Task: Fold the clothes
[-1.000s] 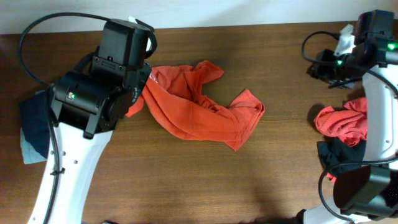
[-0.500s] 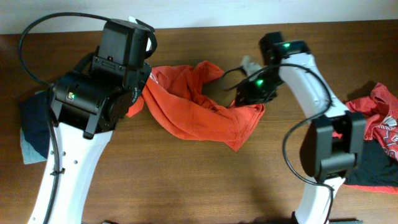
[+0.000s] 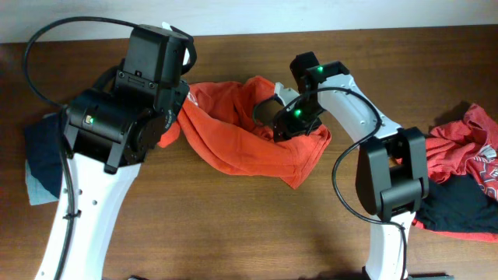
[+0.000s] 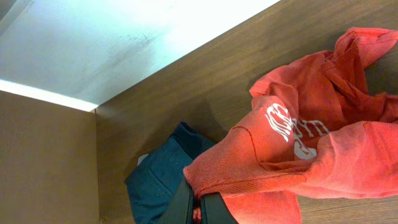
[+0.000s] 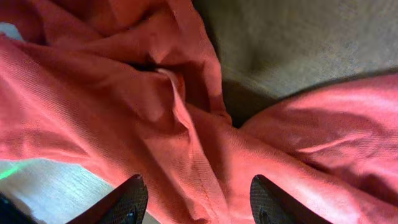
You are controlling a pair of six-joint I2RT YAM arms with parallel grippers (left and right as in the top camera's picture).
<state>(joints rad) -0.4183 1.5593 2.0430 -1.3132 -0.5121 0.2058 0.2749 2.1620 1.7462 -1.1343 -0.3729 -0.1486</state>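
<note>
Dark wood bench (image 3: 233, 233) runs under a pale wall (image 3: 311, 12) at the far edge. Left of the left jaws, a navy piece (image 3: 43, 148) lies crumpled at the bench's edge, over a paler grey-blue piece (image 3: 35, 190) that sticks out beneath it. Beside them stands the left arm (image 3: 117, 117). The left jaws are closed on a bunched fold of the orange-red T-shirt (image 3: 233, 144) — the wrist view shows the cloth pinched between the two fingers, with white lettering (image 4: 286, 121) on the fabric just beyond the jaws.

From that grip the T-shirt stretches across the middle of the bench in a rumpled band toward the right jaws. The right arm (image 3: 342, 101) reaches in over the shirt's right end. The right jaws stand open, fingertips (image 5: 127, 202) apart over the red cloth, a ridge of it lying between them — whether they touch it I cannot tell.

Well to the right of the right jaws, at the bench's edge, sits a heap: a second orange-red shirt (image 3: 467, 148) with white print lies on top of a dark piece (image 3: 459, 210).
</note>
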